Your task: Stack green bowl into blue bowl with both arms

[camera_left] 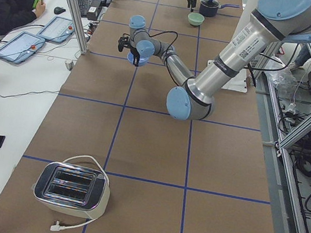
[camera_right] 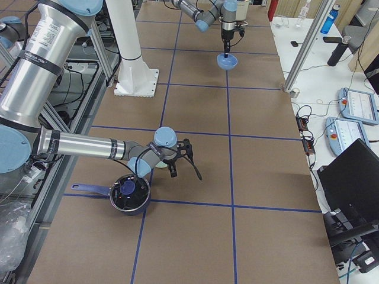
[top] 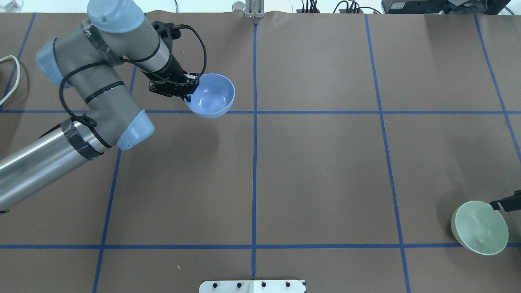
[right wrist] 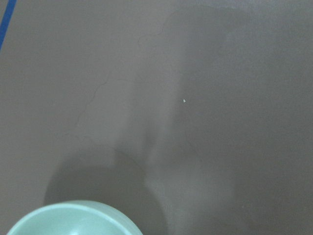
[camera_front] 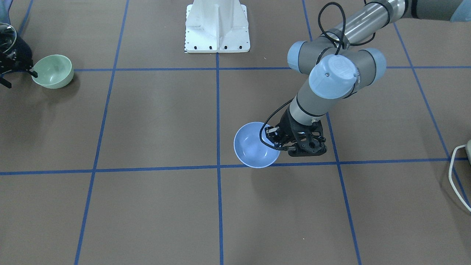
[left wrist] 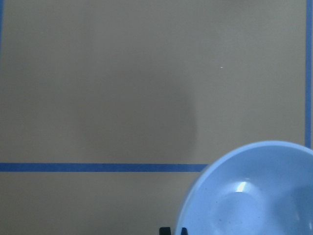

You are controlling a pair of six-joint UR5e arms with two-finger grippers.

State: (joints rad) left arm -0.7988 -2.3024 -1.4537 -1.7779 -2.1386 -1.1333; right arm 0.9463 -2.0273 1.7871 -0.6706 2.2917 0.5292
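Overhead exterior view, going left to right: the left hand [top: 188, 94] is clamped on the near rim of the blue bowl [top: 213, 97]. The bowl hangs off it, mouth up and a bit tilted, out past the tape cross line. Its shadow falls off to one side on the brown surface [top: 317, 171], and the right-side camera shows it dangling clear, so I'd say it's lifted, not resting.

Way over at the right edge is the green bowl [top: 480, 228], also tilted with a shadow beside it. The right hand [top: 503, 202] is only partly in frame, one black finger at the rim. From the front view it looks open at that rim, so I read it as not yet gripping the bowl.

My take: only the blue pickup is done and this is its carry step. The two bowls are well apart, near opposite ends.

Next up, I reckon, is getting blue somewhere central and steady with its mouth up. Then green has to travel right across, line up over it, level out and drop in without clipping the left fingers on blue's rim.
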